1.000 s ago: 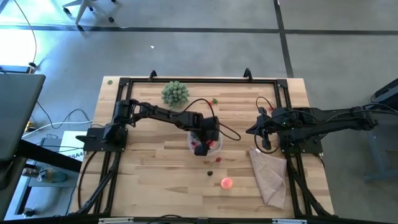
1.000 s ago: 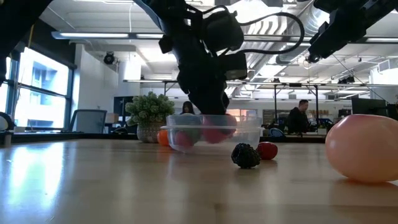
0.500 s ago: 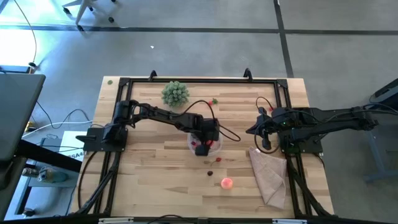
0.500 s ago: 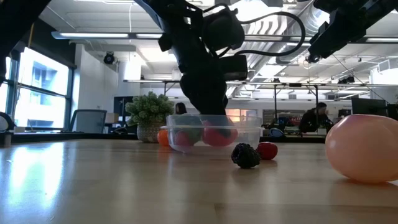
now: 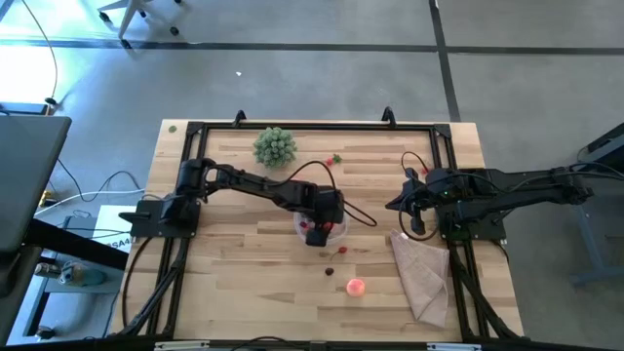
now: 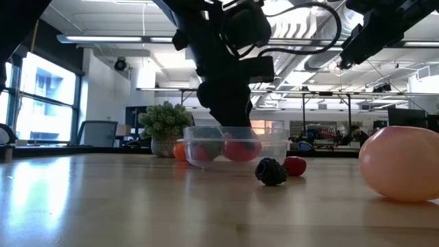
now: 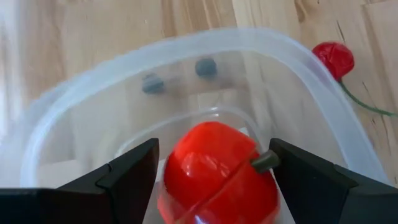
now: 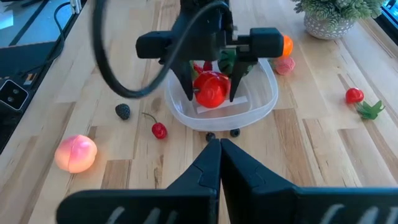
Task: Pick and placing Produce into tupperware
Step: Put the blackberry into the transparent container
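The left gripper (image 8: pixel 211 93) is over the tupperware (image 5: pixel 321 226) at the centre of the high view, its fingers set on both sides of a red tomato (image 7: pixel 217 171) and no longer pinching it. The right gripper (image 5: pixel 410 207) waits at middle right, fingers pressed together. A peach (image 5: pixel 355 287), blackberry (image 6: pixel 272 171) and cherry (image 6: pixel 295 165) lie on the table (image 5: pixel 234 273) below the tupperware
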Controlling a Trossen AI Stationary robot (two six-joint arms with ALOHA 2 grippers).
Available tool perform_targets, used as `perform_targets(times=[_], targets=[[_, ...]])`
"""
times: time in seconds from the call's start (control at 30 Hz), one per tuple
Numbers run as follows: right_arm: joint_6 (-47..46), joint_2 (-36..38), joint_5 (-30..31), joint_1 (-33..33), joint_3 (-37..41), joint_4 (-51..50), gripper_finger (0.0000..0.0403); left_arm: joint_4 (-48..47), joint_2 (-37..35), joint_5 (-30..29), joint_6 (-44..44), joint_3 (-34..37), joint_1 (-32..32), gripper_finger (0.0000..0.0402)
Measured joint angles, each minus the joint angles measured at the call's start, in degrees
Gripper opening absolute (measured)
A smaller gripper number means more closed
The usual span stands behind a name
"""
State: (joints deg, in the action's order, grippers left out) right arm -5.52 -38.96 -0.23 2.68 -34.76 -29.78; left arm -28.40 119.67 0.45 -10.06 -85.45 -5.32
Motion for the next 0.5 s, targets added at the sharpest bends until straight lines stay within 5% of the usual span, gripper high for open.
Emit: perform_targets(times=[0.5], targets=[[0.0, 0.0, 0.0, 0.0, 0.0, 0.03, 0.0, -0.49, -6.16, -2.29, -0.66, -0.04, 2.14, 0.0294]])
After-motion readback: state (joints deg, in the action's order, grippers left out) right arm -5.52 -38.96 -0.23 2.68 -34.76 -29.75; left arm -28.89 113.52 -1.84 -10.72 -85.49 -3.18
